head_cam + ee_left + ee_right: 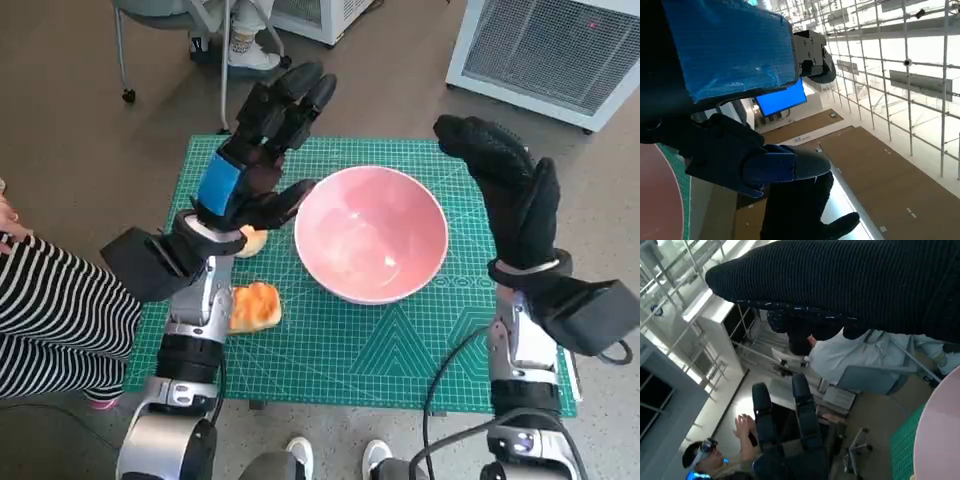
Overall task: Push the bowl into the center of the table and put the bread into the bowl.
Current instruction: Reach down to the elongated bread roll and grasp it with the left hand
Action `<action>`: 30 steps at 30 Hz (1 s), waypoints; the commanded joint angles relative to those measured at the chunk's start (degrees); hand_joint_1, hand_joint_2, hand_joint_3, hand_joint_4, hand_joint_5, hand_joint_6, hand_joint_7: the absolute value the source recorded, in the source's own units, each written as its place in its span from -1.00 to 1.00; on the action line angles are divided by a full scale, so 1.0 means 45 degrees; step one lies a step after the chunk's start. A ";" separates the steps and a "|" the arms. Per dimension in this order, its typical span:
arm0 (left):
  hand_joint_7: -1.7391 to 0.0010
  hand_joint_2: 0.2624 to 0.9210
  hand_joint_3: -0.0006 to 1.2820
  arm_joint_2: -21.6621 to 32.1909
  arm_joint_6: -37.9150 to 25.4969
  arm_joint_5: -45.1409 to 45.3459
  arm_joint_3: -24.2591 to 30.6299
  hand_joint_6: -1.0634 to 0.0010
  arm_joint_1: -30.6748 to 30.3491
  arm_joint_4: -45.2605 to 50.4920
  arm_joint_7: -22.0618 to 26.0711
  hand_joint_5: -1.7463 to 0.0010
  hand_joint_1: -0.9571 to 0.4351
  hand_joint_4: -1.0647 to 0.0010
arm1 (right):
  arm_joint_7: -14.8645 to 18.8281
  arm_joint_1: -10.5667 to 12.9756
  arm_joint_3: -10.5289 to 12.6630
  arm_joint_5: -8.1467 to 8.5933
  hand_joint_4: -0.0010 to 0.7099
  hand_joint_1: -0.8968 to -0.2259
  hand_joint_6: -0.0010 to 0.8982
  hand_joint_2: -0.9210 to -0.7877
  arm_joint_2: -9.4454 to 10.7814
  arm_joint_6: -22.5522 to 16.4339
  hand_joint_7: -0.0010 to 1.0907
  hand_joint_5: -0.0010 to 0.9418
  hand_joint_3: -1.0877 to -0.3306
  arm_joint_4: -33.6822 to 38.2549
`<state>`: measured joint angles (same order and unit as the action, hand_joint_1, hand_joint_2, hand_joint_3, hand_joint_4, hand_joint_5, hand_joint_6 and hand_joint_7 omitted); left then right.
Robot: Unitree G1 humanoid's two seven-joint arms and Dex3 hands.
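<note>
While both hands, the blue-taped left hand (pixel 262 150) and gloved right hand (pixel 510 190), hover spread and empty either side of the pink round bowl (pixel 371 233) mid-surface, the orange bread (pixel 254 306) lies near-left, seemingly needing grasping next.

A green cutting mat (pixel 400 345) covered the table. A white cabinet (pixel 545 50) stood on the brown floor (pixel 70 120) (far right), a wheeled chair (pixel 165 40) far left; a striped sleeve (pixel 50 310) entered nearby.
</note>
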<state>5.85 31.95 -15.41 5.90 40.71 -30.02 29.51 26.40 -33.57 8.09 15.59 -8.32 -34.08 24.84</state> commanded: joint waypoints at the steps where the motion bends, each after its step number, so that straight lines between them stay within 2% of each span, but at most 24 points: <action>1: 0.34 1.00 -0.33 0.0143 0.0270 0.0230 -0.0010 1.00 0.0345 0.0004 -0.0095 0.99 -0.58 0.64 | -0.0126 0.0350 -0.0114 -0.0158 -0.56 -0.45 -0.65 -1.00 -0.0006 0.0296 -0.60 -0.99 0.01 -0.0092; 11: 0.33 1.00 -0.34 0.0371 0.0549 0.0544 0.0038 1.00 0.0339 -0.0095 -0.0280 0.99 -0.58 0.63 | -0.0268 0.0343 -0.0206 -0.0282 -0.56 -0.47 -0.67 -1.00 -0.0030 0.0385 -0.57 -0.99 0.00 -0.0177; 16: 0.33 1.00 -0.36 0.0854 0.0553 0.0643 0.0084 1.00 0.0154 0.0118 -0.0120 0.99 -0.59 0.64 | -0.0306 0.0380 -0.0256 -0.0292 -0.56 -0.47 -0.67 -1.00 -0.0052 0.0427 -0.56 -0.99 0.00 -0.0258; 20: 0.32 1.00 -0.48 0.2065 0.0317 0.1352 -0.0080 1.00 0.0001 0.0381 0.0192 0.98 -0.54 0.63 | -0.0270 0.0439 -0.0240 -0.0206 -0.56 -0.46 -0.68 -1.00 -0.0129 0.0488 -0.55 -0.99 0.00 -0.0341; 25: 0.32 0.95 -0.62 0.4450 -0.1511 0.2538 -0.0488 1.00 -0.0404 0.1800 0.1334 0.98 -0.48 0.62 | -0.0204 0.0505 -0.0191 -0.0075 -0.55 -0.45 -0.69 -1.00 -0.0214 0.0553 -0.53 -0.99 0.01 -0.0407; 30: 0.37 0.84 -0.80 0.5895 -0.2912 0.3043 -0.0643 0.90 -0.0912 0.3113 0.2060 0.98 -0.34 0.60 | -0.0183 0.0529 -0.0130 0.0012 -0.55 -0.45 -0.69 -1.00 -0.0262 0.0616 -0.52 -0.99 0.03 -0.0431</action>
<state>28.65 22.42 -3.05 3.78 38.65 -19.98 36.81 25.40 -32.55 7.37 15.59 -9.05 -32.37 22.87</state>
